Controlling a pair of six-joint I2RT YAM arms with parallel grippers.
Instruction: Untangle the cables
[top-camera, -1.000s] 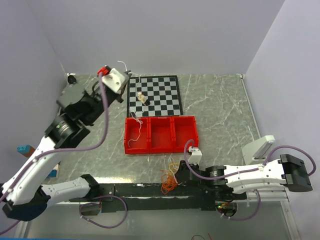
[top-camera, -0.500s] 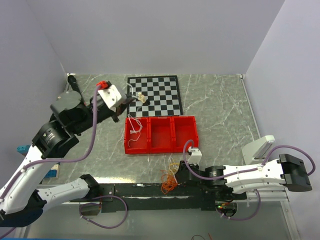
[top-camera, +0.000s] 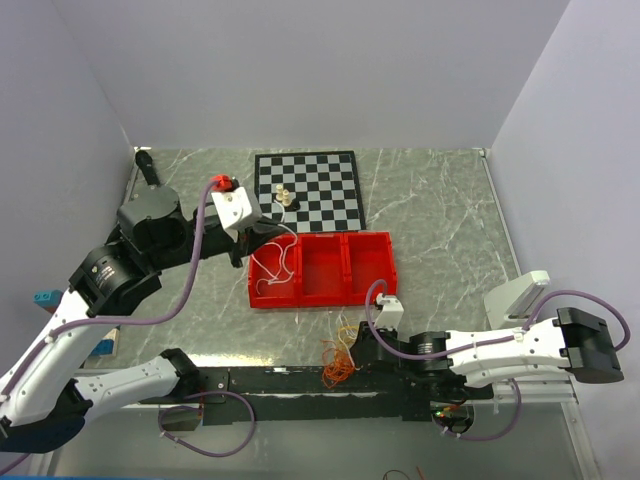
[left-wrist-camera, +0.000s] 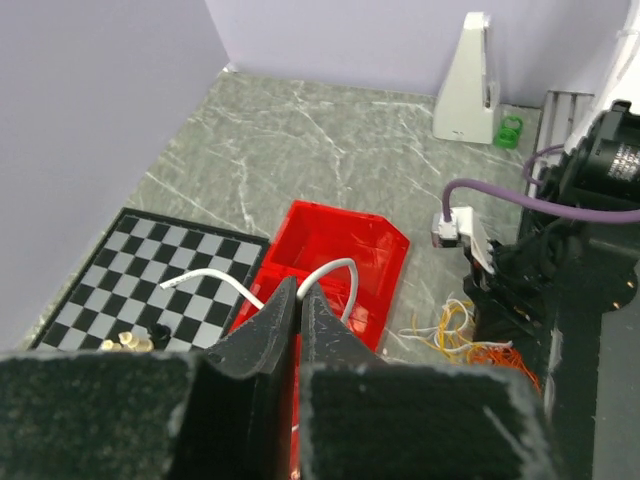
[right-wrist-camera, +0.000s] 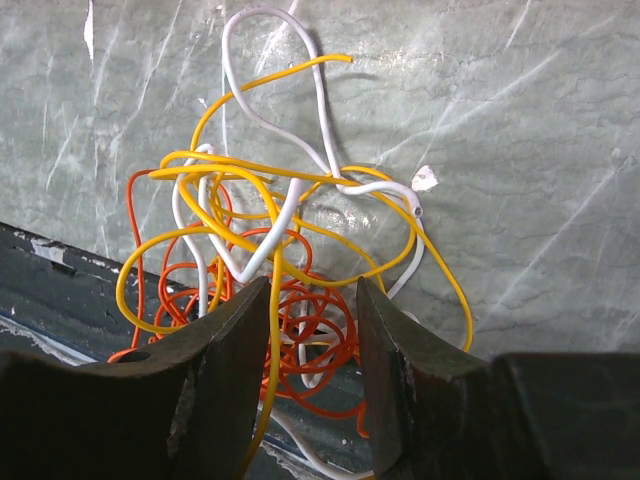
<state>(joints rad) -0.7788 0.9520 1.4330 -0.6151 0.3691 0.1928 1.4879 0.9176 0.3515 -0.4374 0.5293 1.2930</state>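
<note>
My left gripper (top-camera: 268, 236) hangs over the left compartment of the red tray (top-camera: 322, 302). It is shut on a white cable (top-camera: 276, 264) that dangles into that compartment. In the left wrist view the closed tips (left-wrist-camera: 298, 290) pinch the white cable (left-wrist-camera: 335, 270), with one end arcing over the chessboard (left-wrist-camera: 150, 290). A tangle of yellow, orange and white cables (top-camera: 338, 363) lies by the front rail. My right gripper (top-camera: 352, 349) sits right at it. In the right wrist view its jaws (right-wrist-camera: 313, 292) are open around orange loops (right-wrist-camera: 310, 335), with a yellow strand (right-wrist-camera: 230, 180) and a white strand (right-wrist-camera: 270, 240) in front.
A chessboard (top-camera: 312, 190) with small chess pieces (top-camera: 283, 196) lies behind the tray. A white stand (top-camera: 520, 294) is at the right and a blue block (top-camera: 45, 298) at the left edge. A black rail (top-camera: 290, 382) runs along the front.
My left gripper has swung right and nearer, from beside the chessboard's left edge to over the tray's left compartment, carrying the white cable. The right arm has not moved.
</note>
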